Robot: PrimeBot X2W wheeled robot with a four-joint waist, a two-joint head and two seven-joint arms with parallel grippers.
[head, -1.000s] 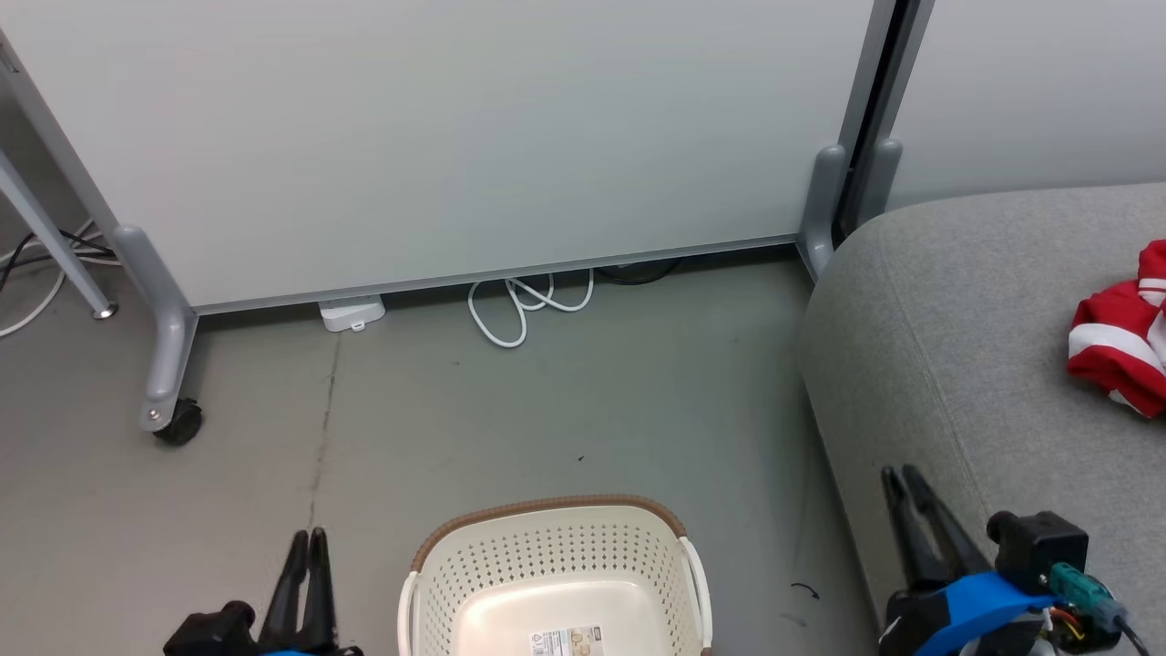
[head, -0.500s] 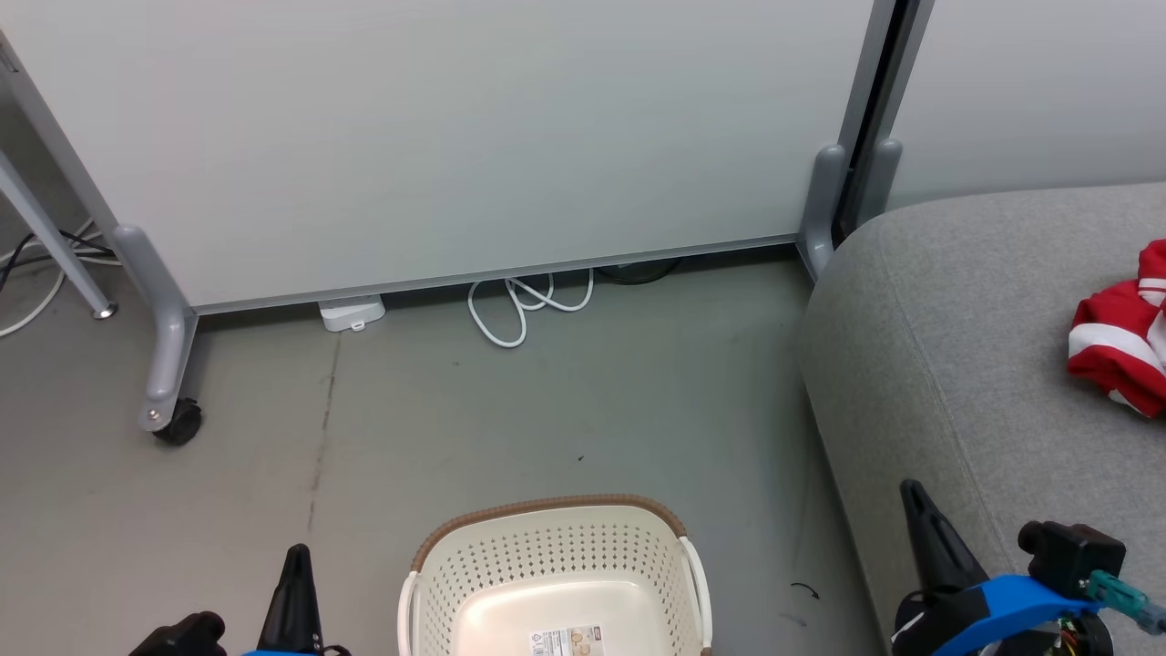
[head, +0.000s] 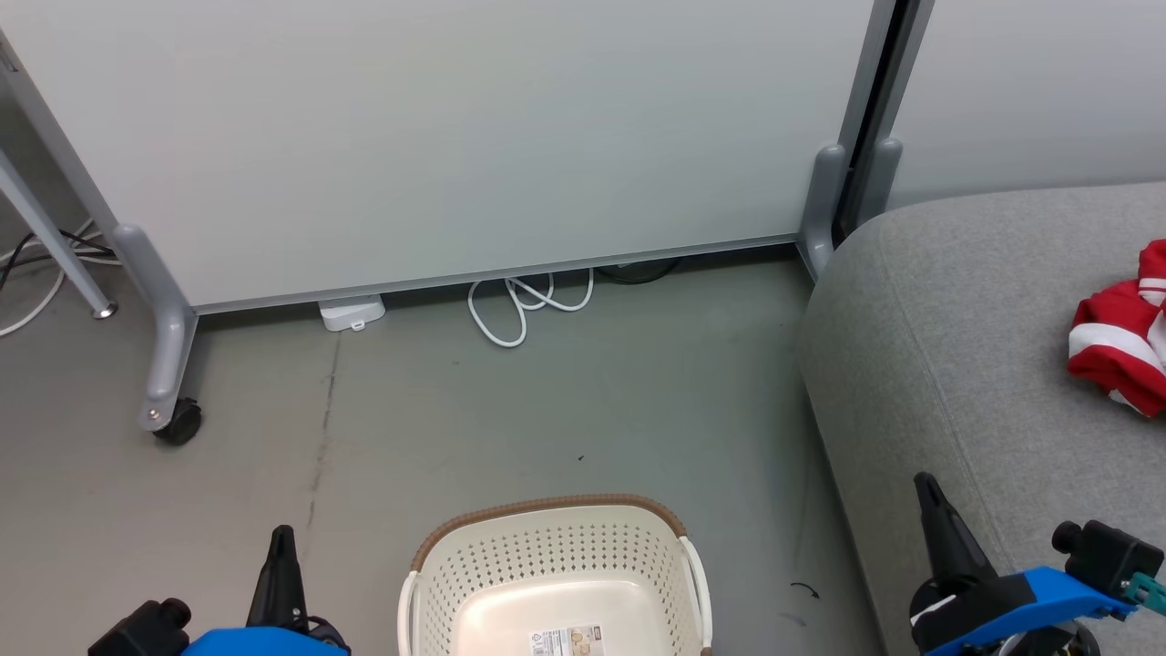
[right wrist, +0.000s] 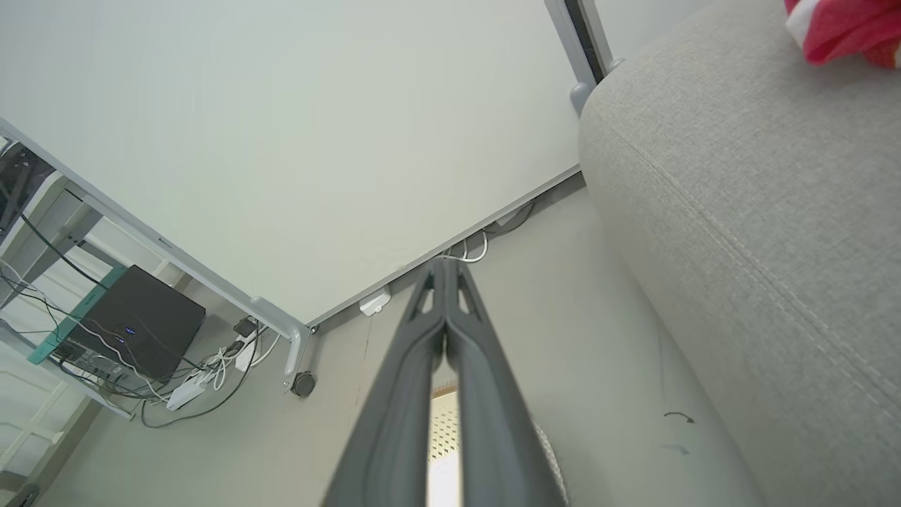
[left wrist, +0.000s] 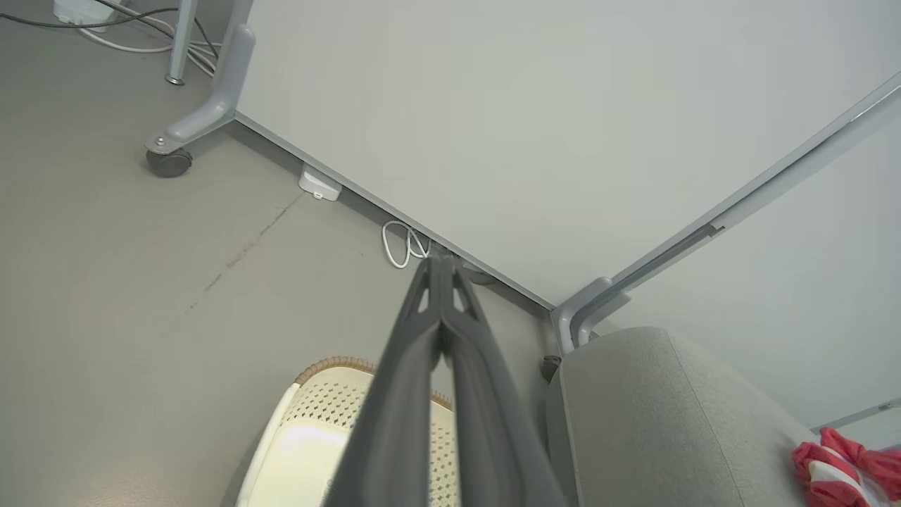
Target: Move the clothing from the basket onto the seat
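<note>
The cream basket (head: pixel 556 583) with its brown rim stands on the floor at the bottom centre of the head view, with only a label showing on its floor. Red-and-white clothing (head: pixel 1122 337) lies on the grey seat (head: pixel 956 346) at the right edge. My left gripper (head: pixel 281 538) is shut with nothing in it, left of the basket. My right gripper (head: pixel 927 486) is shut on nothing too, over the seat's front left corner. In the left wrist view the shut fingers (left wrist: pixel 440 264) reach over the basket (left wrist: pixel 317 436). The right wrist view has the clothing (right wrist: pixel 845 28) at its top right.
A white partition (head: pixel 455 137) on grey wheeled feet (head: pixel 168 364) stands behind the basket. A white cable (head: pixel 524 305) and a white box (head: pixel 351 312) lie at its base. Bare grey floor (head: pixel 547 401) lies between partition, basket and seat.
Both grippers have gone from slightly open to shut. Both have shifted slightly, the left to the left and the right to the right and lower. Basket and clothing have stayed put.
</note>
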